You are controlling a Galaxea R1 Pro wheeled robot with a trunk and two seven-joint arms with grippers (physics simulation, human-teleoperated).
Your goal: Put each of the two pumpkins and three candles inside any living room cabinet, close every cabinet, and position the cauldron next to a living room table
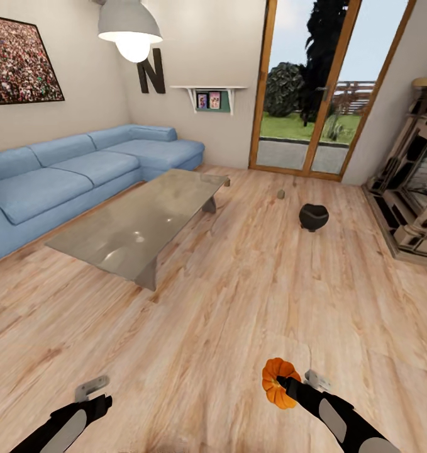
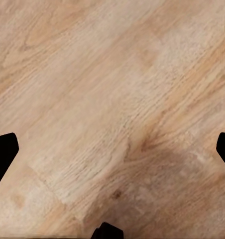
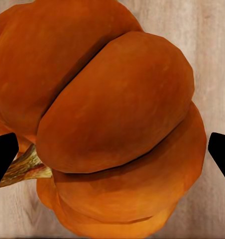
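Pumpkin (image 1: pixel 277 381): low in the head view on the robot's right, held at the tip of the right arm above the wooden floor (image 1: pixel 226 302); a black finger crosses its front.
Pumpkin's pose: in the right wrist view the pumpkin (image 3: pixel 107 119) lies on its side, stem (image 3: pixel 25 167) pointing sideways toward one fingertip, ribs running across the frame.
Right gripper (image 1: pixel 287 384): clamped on the pumpkin, dark fingertips (image 3: pixel 3 154) showing at either edge of the wrist picture.
Left gripper (image 1: pixel 94 393): low on the left, over bare planks; fingers (image 2: pixel 4 152) spread wide with nothing between them.
Cauldron (image 1: pixel 314 216): black, upright on the floor well ahead, between the glass coffee table (image 1: pixel 138 226) and the fireplace (image 1: pixel 414 189), apart from both.
Candle (image 1: pixel 280 194): small stub on the floor just beyond the cauldron, toward the glass door (image 1: pixel 320 94).
Surroundings: blue corner sofa (image 1: pixel 68 170) behind the table, along the left wall.
In the way: open planks between the robot and the cauldron; the table sits off to the left.
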